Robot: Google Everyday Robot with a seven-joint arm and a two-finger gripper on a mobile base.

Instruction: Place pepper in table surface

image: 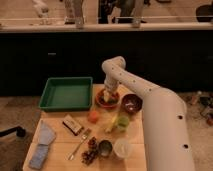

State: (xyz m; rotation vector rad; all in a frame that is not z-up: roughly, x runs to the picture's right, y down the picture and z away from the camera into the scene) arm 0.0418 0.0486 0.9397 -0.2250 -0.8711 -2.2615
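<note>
Tray, bowls, cups and small items, seen in front of dark cabinets [50, 55].
A green plastic tray [66, 80] is set at the far left, with a red bowl [99, 104] and a maroon bowl [131, 103] to its right. An orange-red fruit [93, 116] and a light-green cup [122, 121] are placed nearer. Nearest are laid a blue-grey cloth [42, 145], a small packet [72, 125], a fork [80, 142], dark grapes [90, 151], a dark cup [105, 148] and a white cup [122, 148].

Dim, warm overhead light washes the bench [62, 150]; cabinets [50, 55] behind go nearly black, while the pincer [106, 94] hangs in shade over the red bowl [107, 103].
</note>
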